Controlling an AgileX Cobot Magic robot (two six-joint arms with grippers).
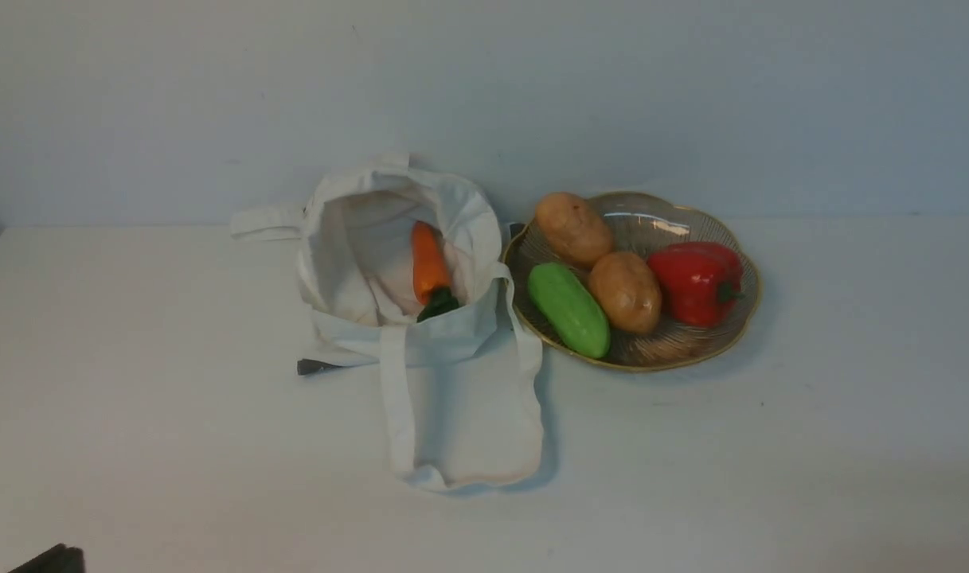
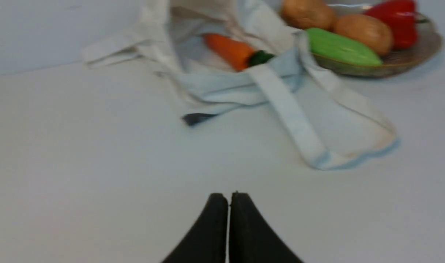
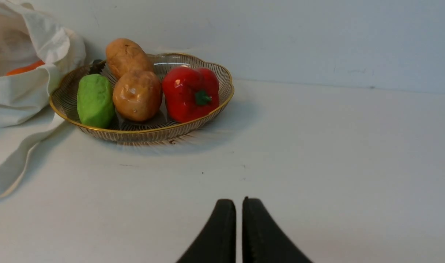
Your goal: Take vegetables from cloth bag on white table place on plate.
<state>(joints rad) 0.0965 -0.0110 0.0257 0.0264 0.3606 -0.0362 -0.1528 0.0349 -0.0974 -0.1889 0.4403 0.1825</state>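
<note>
The desk point(image 1: 134, 414) is plain matt white and runs back to a bare pale grey wall point(image 1: 691, 95) along its far edge. The bag point(image 1: 452, 338) sits near the middle of the far edge, slumped with its mouth gaping, and one strap point(image 1: 396, 398) trails in a loop toward the near edge. A small dark tab point(image 1: 313, 366) pokes out from under its left side. The carrot point(image 1: 428, 263) lies inside the bag, green top toward the near edge. The plate point(image 1: 691, 354) stands just right of the bag, its left rim against the cloth. It holds two potatoes point(image 1: 573, 228), a cucumber point(image 1: 569, 309) and a red pepper point(image 1: 695, 282).

The left pincer point(image 2: 228, 197) hangs over bare desk with its jaws pressed together, holding nothing. The carrot lies well apart from it, ahead across the bare desk and past the strap. The right pincer point(image 3: 238, 202) is narrowed to a thin slit and also holds nothing; the plate is well apart from it, ahead and toward the bag.
</note>
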